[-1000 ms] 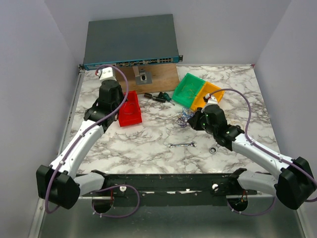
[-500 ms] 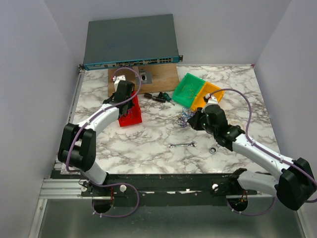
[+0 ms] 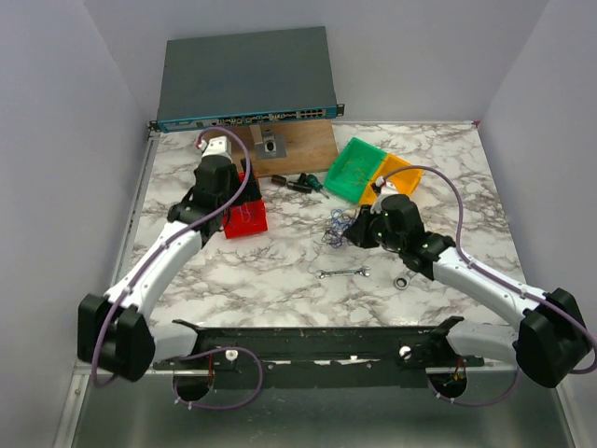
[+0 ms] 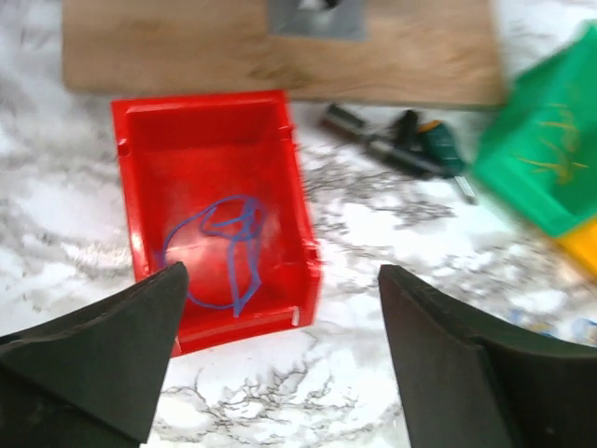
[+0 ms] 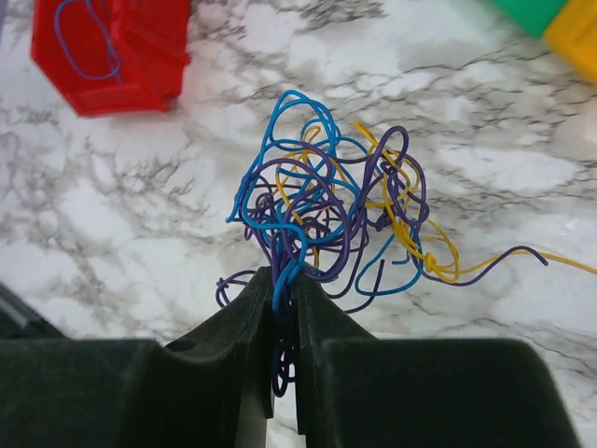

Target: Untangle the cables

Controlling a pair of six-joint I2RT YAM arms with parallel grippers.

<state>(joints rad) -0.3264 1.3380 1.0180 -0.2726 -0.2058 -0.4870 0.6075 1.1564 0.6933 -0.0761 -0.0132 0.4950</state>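
I lose the lower strands of the cables [image 5: 326, 205] between the jaws of the right gripper [image 5: 284, 285]; one yellow strand runs off frame to their right. Ahead and right of the jaws of the left gripper [image 4: 280, 280], the green bin [image 4: 546, 159] is blurred and cropped.

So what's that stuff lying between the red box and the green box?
A few small dark tools, one with a green handle, lie between the red box and the green box. The left wrist view shows them best; the top view shows them too.

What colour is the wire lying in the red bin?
Blue wire; clearest in the left wrist view.
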